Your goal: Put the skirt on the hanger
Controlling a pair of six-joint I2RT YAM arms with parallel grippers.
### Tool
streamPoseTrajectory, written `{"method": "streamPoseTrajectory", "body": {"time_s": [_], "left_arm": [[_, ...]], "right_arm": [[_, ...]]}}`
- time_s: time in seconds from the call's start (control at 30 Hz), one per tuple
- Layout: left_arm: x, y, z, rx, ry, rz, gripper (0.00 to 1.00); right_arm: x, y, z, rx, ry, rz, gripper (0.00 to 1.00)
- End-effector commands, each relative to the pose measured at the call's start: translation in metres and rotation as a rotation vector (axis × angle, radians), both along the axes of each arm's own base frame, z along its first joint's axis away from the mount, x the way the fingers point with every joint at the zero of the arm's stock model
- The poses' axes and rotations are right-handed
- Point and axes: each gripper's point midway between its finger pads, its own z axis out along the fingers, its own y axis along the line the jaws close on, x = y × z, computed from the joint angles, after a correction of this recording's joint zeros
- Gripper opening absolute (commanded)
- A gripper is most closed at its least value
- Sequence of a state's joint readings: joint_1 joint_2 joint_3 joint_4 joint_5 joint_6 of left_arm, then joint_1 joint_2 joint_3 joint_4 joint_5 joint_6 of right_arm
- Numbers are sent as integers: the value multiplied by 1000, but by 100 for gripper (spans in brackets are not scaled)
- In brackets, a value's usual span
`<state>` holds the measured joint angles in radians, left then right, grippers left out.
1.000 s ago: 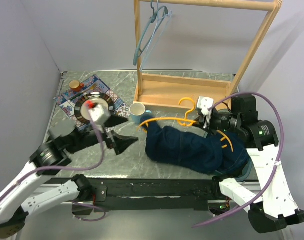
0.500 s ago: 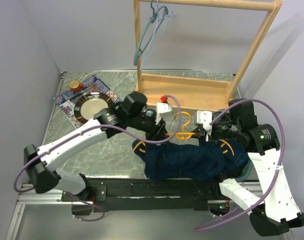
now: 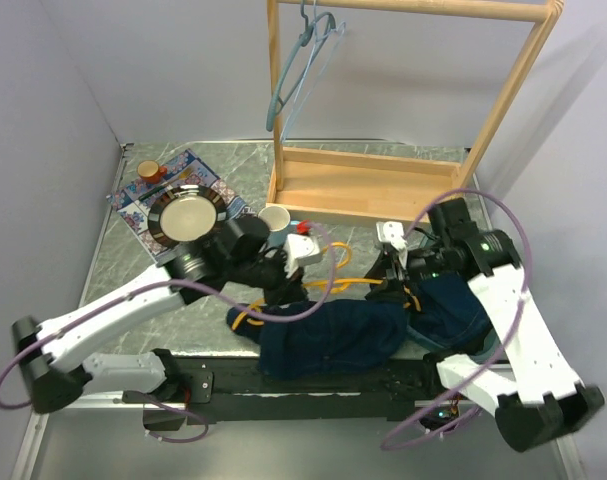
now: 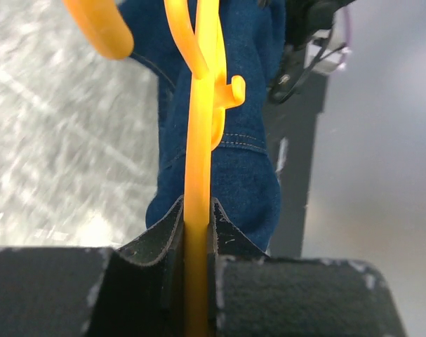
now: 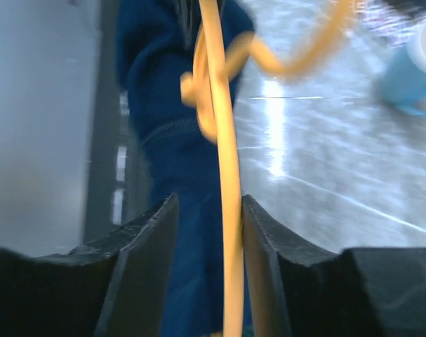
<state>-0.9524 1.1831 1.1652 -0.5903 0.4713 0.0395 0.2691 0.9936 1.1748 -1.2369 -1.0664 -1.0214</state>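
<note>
The skirt (image 3: pixel 333 338) is seen bunched at the lower centre of the top view. The orange hanger (image 3: pixel 335 286) is laid across it, long axis left to right, reaching both claws. The left gripper (image 4: pixel 197 242) is clamped on the bar. The right gripper (image 5: pixel 209 203) is parted, with the bar between its jaws, unpinched. The hanger is judged to be carried by the left alone.

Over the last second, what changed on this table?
The left arm swung in from the plate side and shut its jaws on the orange hanger. The right arm loosened its jaws; the hanger now runs free between them. The skirt was dragged left, toward the near edge. The plate, cup, wooden rack and blue hanger stayed put.
</note>
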Motion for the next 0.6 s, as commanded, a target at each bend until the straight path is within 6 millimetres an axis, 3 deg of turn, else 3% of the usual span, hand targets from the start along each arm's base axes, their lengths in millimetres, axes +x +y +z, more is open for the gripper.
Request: {"method": "streamPoseTrajectory", "body": {"time_s": [0.0, 0.2, 0.27, 0.3, 0.33, 0.37, 0.43, 0.5, 0.53, 0.57], "left_arm": [[20, 14, 57, -179, -238, 109, 1], [18, 29, 77, -250, -324, 143, 1], [19, 30, 78, -256, -326, 149, 1], [21, 30, 80, -261, -332, 162, 1], [21, 31, 77, -255, -334, 165, 1], [22, 31, 76, -252, -336, 168, 1], [27, 33, 74, -242, -338, 193, 1], [37, 38, 76, -235, -336, 273, 1], [38, 42, 77, -228, -332, 296, 9], [40, 45, 77, -223, -329, 320, 18]], "right_arm": [[-23, 8, -1, 58, 186, 84, 51], [-26, 12, -19, 24, 294, 120, 52], [-32, 15, -22, 17, 317, 150, 43], [-34, 16, -23, 16, 322, 157, 33], [-35, 17, -22, 12, 317, 162, 10], [-34, 18, -20, 11, 310, 165, 0], [-31, 17, -13, -4, 292, 142, 0], [-12, 11, -6, -40, 184, 56, 0], [-7, 8, -1, -51, 201, -28, 0], [14, -2, 2, -78, 111, -128, 0]]}}
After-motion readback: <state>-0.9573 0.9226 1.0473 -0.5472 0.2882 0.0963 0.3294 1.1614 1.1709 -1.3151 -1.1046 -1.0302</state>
